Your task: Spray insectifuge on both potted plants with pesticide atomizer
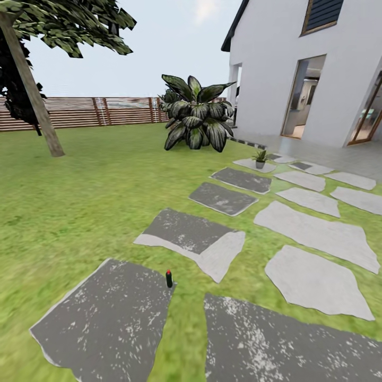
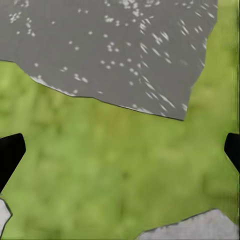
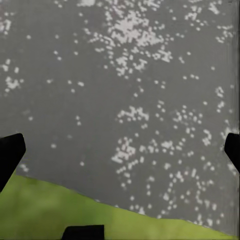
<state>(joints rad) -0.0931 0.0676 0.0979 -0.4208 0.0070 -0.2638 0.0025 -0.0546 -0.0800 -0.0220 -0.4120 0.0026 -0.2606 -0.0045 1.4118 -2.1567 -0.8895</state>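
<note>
The pesticide atomizer (image 1: 168,278), a small slim dark bottle whose top looks red from here, stands upright at the right edge of a big grey stepping stone (image 1: 106,323) near me. One potted plant (image 1: 260,158), a small green rosette in a grey pot, sits on a far stone near the house; the second is out of view. Speckling on its leaves is too small to tell. My left gripper (image 2: 120,150) is open over grass beside a stone. My right gripper (image 3: 120,152) is open above a speckled grey stone, holding nothing.
A big dark white-striped bush (image 1: 199,114) stands beyond the stones. A leaning tree trunk (image 1: 34,90) rises at the left, before the brown slatted fence (image 1: 79,112). The white house (image 1: 329,69) with open doorways fills the right. Lawn (image 1: 79,196) spreads left of the stepping stones.
</note>
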